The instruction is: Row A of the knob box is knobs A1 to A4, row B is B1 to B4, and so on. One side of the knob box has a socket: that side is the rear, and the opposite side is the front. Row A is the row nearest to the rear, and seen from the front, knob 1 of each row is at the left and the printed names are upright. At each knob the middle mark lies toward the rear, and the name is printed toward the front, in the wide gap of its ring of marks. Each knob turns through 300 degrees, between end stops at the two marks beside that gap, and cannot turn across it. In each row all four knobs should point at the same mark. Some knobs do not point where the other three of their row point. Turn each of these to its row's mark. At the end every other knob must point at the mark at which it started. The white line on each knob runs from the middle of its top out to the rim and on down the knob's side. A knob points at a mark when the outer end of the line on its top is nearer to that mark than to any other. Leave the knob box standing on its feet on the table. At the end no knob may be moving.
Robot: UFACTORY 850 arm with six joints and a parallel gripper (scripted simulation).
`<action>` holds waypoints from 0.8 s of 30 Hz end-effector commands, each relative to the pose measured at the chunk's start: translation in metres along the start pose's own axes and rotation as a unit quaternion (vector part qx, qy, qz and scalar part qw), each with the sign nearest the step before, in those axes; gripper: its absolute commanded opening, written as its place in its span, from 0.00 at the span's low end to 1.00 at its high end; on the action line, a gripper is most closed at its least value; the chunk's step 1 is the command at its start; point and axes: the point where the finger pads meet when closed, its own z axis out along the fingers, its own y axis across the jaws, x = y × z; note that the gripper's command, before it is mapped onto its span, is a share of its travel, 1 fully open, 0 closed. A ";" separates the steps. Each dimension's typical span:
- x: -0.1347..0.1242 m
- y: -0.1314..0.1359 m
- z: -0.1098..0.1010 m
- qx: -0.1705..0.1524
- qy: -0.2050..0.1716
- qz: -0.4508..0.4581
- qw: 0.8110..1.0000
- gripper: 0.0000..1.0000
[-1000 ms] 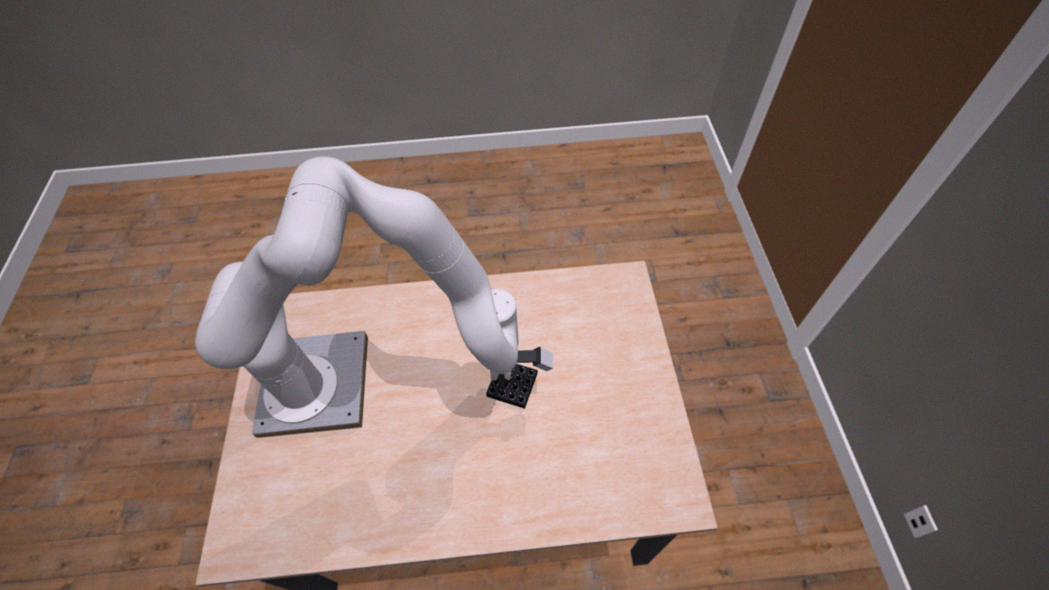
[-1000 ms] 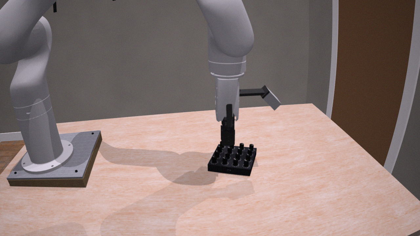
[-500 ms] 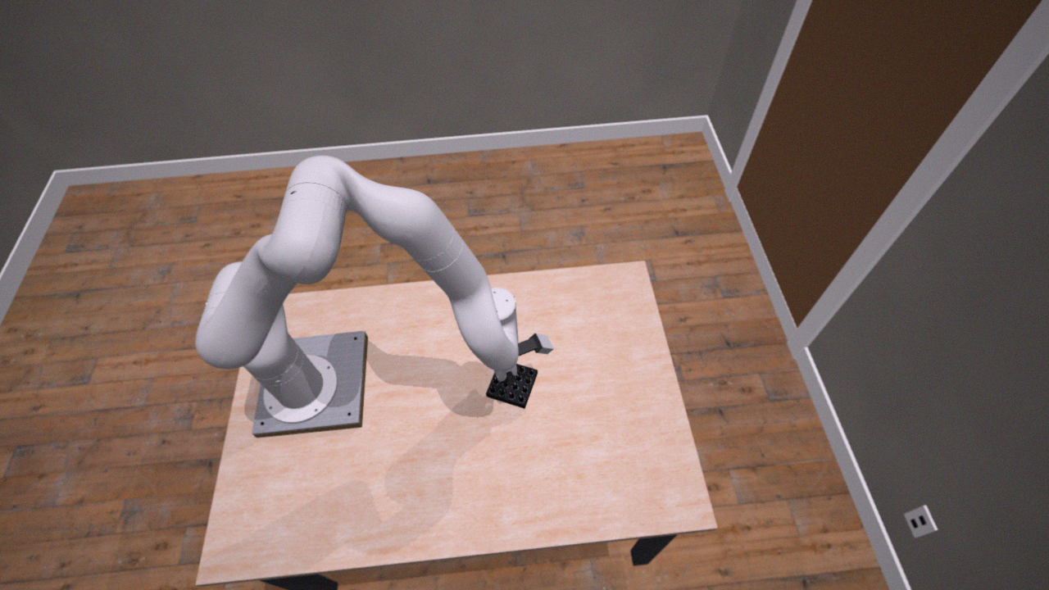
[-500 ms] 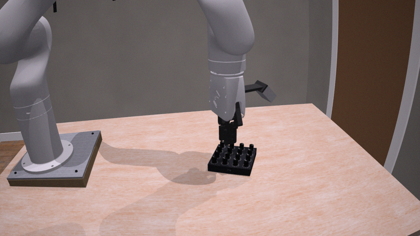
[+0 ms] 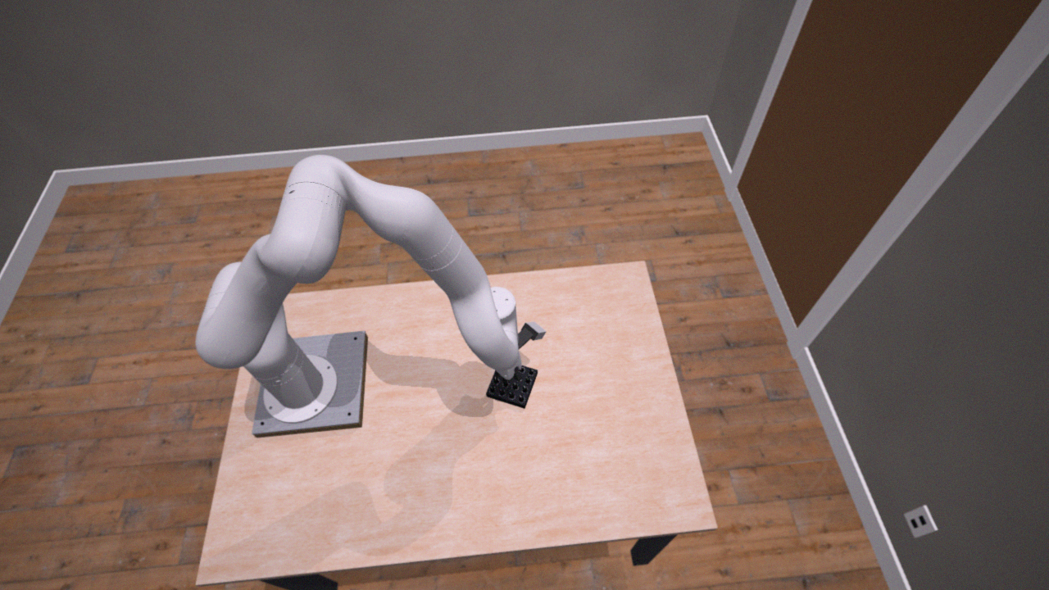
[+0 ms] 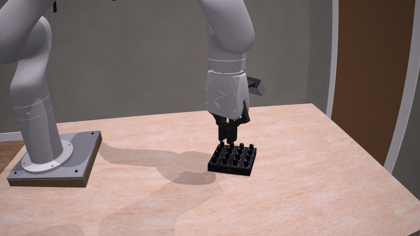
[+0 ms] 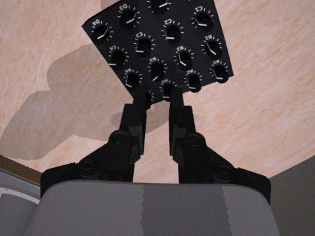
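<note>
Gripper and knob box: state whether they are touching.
Cannot tell. In the wrist view the gripper overlaps the nearest knobs of the knob box, hiding any contact; the exterior view shows the fingertips close to the back knobs but does not settle it.

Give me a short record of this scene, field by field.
Arm: arm reaching down over the knob box
Knob box: standing flat on the table, sixteen knobs
Gripper: gripper pointing down at an edge row, narrow gap between its sides
Grasp: cannot tell whether a knob is pinched
Base: bolted to a grey plate
</note>
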 end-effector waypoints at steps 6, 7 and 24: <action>0.001 0.001 -0.003 0.009 0.009 -0.146 0.989 0.19; 0.001 0.001 -0.003 0.009 0.010 -0.160 0.987 0.19; 0.001 0.001 -0.006 0.007 0.011 -0.379 0.925 0.19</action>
